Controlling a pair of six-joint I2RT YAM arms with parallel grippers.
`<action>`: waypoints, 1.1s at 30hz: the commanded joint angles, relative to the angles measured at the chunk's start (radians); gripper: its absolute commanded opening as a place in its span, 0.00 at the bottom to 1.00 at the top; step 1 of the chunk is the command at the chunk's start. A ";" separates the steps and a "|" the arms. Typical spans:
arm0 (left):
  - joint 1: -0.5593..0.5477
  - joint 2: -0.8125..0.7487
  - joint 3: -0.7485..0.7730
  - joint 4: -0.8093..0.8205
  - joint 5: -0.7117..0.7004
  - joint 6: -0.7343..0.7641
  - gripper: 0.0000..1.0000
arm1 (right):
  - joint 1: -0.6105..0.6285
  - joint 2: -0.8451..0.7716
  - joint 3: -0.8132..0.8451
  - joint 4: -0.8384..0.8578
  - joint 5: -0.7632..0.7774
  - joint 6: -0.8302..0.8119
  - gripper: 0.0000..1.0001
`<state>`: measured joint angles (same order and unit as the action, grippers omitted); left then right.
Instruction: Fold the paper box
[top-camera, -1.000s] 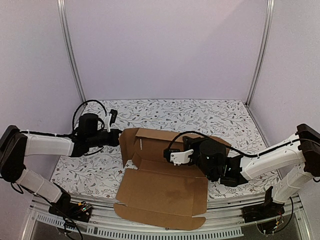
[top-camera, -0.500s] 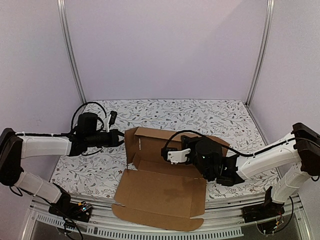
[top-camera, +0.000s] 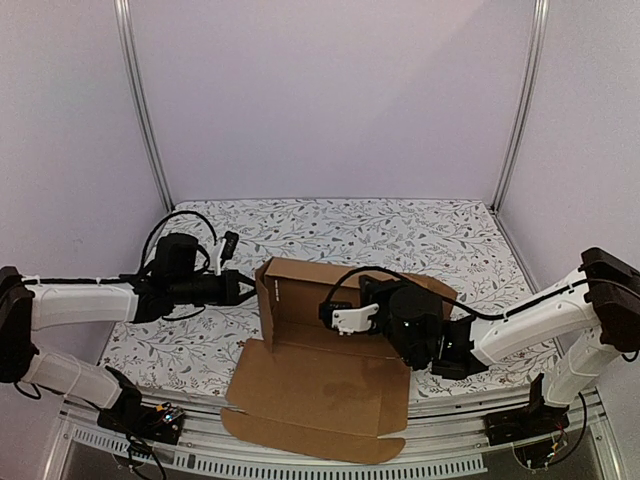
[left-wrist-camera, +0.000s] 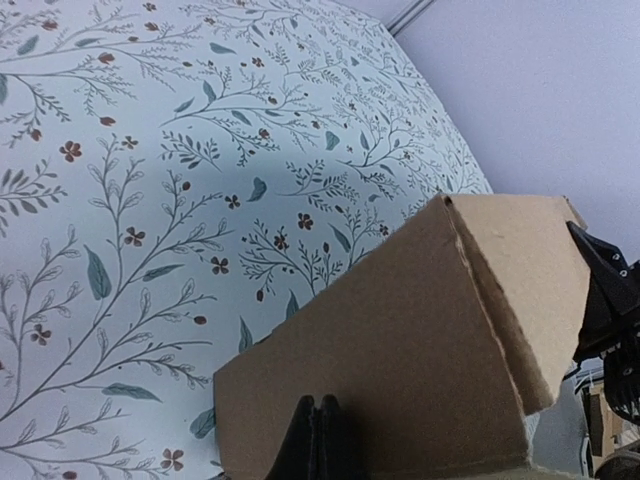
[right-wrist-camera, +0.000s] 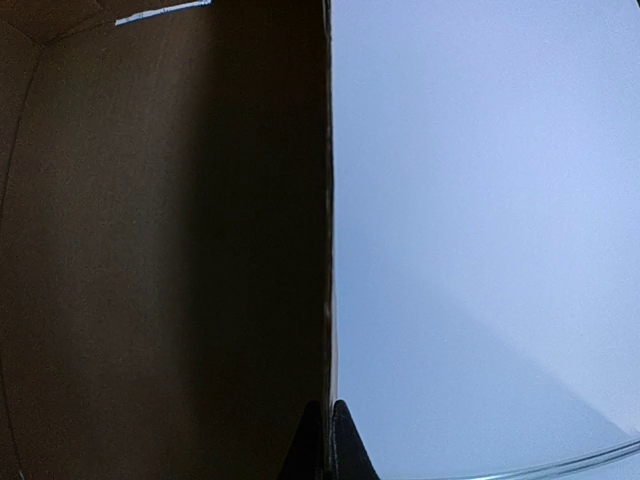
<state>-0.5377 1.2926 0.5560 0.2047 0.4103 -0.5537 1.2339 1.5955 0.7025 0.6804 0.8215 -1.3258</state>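
The paper box is brown corrugated cardboard, part folded. Its wide lid panel lies flat toward the front, and its back wall and left side wall stand up. My left gripper is shut, with its tips against the outside of the left side wall. The closed fingers hold nothing. My right gripper is inside the box near the back wall and is also shut. In the right wrist view its tips line up with the edge of a dark cardboard panel, and the edge is pinched between them.
A floral cloth covers the table. The lid's front edge overhangs the metal rail at the near side. Frame posts stand at the back corners, with purple walls all round. Cables loop above both wrists.
My left gripper moved right and pushed the left side wall from leaning outward to nearly upright. The right arm shifted slightly left inside the box, and the whole box slid a little.
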 joint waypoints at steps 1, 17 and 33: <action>-0.037 -0.072 -0.053 -0.006 -0.033 0.005 0.00 | 0.025 0.036 -0.031 0.005 0.014 -0.005 0.00; -0.089 -0.138 -0.104 0.008 -0.061 0.120 0.13 | 0.040 0.064 -0.015 0.010 0.023 -0.004 0.00; -0.132 -0.067 -0.065 0.053 -0.123 0.162 0.39 | 0.056 0.082 -0.004 -0.001 0.026 0.002 0.00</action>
<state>-0.6437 1.2079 0.4641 0.2245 0.3218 -0.4137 1.2617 1.6352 0.6975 0.7486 0.8726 -1.3437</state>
